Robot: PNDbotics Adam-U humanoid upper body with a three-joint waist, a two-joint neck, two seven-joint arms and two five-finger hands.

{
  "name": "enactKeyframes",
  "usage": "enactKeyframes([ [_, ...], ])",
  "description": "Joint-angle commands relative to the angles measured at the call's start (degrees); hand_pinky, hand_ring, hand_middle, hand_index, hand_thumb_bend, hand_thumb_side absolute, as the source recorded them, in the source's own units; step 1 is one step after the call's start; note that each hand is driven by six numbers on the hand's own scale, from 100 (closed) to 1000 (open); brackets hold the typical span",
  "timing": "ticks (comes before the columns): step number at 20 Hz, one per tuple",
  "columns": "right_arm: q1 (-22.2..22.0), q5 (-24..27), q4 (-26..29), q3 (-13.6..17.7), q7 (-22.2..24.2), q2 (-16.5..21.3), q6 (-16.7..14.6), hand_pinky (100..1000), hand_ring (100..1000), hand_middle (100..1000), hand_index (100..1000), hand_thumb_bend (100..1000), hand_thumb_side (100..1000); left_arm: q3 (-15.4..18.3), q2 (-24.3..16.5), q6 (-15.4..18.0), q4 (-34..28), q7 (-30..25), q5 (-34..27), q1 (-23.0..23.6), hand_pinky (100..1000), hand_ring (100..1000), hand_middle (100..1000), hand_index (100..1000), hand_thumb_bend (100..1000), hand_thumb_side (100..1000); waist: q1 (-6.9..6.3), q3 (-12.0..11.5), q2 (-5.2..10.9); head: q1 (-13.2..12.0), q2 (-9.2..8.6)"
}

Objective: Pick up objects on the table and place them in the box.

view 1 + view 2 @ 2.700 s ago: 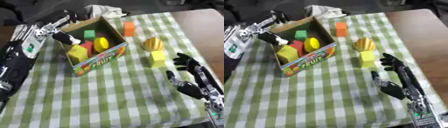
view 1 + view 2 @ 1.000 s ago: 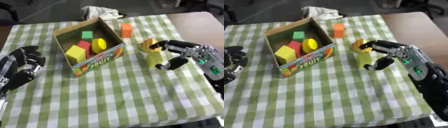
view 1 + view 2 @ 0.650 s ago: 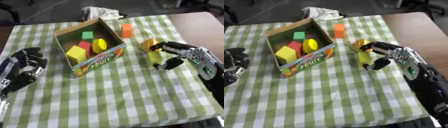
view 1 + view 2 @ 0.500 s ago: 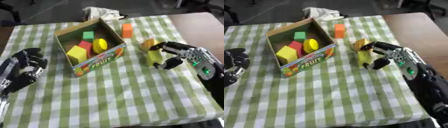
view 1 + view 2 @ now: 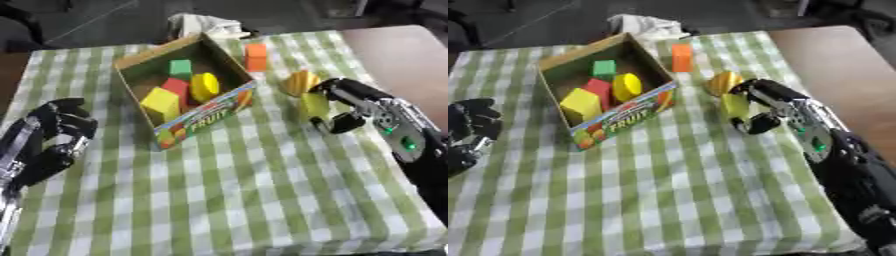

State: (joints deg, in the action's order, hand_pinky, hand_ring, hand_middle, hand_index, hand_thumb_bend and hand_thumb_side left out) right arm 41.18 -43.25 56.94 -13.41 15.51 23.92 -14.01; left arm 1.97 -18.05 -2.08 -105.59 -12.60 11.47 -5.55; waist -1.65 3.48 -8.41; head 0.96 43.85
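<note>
A cardboard box (image 5: 140,65) with "FRUIT" printed on its front stands open on a bench (image 5: 385,45) covered by a green and white checked cloth (image 5: 254,185). Inside the box lie a green block (image 5: 180,69), a red block (image 5: 178,87), a yellow disc (image 5: 205,86) standing on edge and a yellow cube (image 5: 161,102).

The right hand (image 5: 354,102) reaches in from the right side, and its fingers (image 5: 337,86) curl over the top of a yellow-green block (image 5: 314,106) while the thumb presses from below, pinching the block between them. This block stands on the cloth to the right of the box. Just beyond it, touching or nearly touching, sits an orange-yellow rounded piece (image 5: 299,82). An orange block (image 5: 255,56) stands upright farther back, near the box's far right corner. A crumpled white cloth (image 5: 203,25) lies behind the box at the bench's far edge.

The left hand (image 5: 54,137) hovers at the lower left with its fingers curled and holding nothing. The left eye view shows this hand nearly whole, while the right eye view cuts it at the picture's edge, showing only the dark fingers (image 5: 472,120).
</note>
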Motion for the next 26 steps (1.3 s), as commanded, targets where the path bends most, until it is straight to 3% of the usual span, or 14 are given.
enactKeyframes([
  [1,2.03,1.10,2.72,0.68,-0.06,1.04,-0.19,724,631,519,764,217,100,0.36,-0.30,0.03,-1.12,-0.33,-0.05,-0.18,641,666,651,832,321,504,0.07,-0.15,0.82,-0.25,0.26],
  [5,5.29,4.98,7.27,-0.17,2.95,1.46,-0.14,727,636,522,768,209,100,0.28,-0.13,-0.03,-1.08,-0.73,-0.14,0.02,641,665,650,832,319,506,0.06,-0.40,1.03,-0.10,0.26],
  [9,10.67,6.00,8.30,-1.26,5.66,-0.77,0.24,731,648,534,778,211,100,-0.25,0.47,0.10,-0.98,-1.67,-0.31,0.33,641,664,650,831,317,508,-0.13,-1.47,1.57,0.45,0.26],
  [12,14.37,3.48,4.29,-0.66,6.15,-4.43,0.82,733,662,558,801,214,100,-0.94,1.00,0.34,-0.97,-2.75,-0.52,0.33,641,664,649,830,316,509,-0.32,-3.20,1.94,1.49,0.26],
  [17,17.60,-3.61,-5.19,2.89,3.22,-10.59,1.89,740,708,619,863,223,121,-1.91,1.74,0.77,-1.01,-4.56,-0.71,0.09,640,663,648,830,313,510,-0.30,-6.94,2.12,4.16,0.26],
  [19,18.08,-6.78,-8.38,4.28,2.14,-12.42,2.45,748,744,681,898,252,184,-2.13,1.86,0.85,-1.00,-4.96,-0.79,-0.08,640,663,647,830,313,510,-0.29,-8.16,2.08,5.24,0.26],
  [20,18.21,-8.14,-9.65,4.99,1.35,-13.22,2.78,751,767,723,915,307,309,-2.21,1.97,0.87,-1.00,-5.09,-0.85,-0.19,640,662,646,830,312,510,-0.31,-8.67,2.02,5.74,0.26],
  [22,18.37,-10.40,-11.42,5.95,-0.77,-14.42,3.36,759,797,768,932,362,410,-2.35,2.16,0.88,-1.00,-5.30,-0.97,-0.38,640,662,646,828,312,511,-0.33,-9.34,1.89,6.51,0.26],
  [26,18.48,-14.67,-11.30,5.50,-4.00,-15.01,3.69,776,836,842,974,414,531,-2.39,2.20,0.82,-1.00,-5.57,-0.99,-0.45,639,662,646,824,309,513,-0.13,-9.42,1.72,6.88,0.26],
])
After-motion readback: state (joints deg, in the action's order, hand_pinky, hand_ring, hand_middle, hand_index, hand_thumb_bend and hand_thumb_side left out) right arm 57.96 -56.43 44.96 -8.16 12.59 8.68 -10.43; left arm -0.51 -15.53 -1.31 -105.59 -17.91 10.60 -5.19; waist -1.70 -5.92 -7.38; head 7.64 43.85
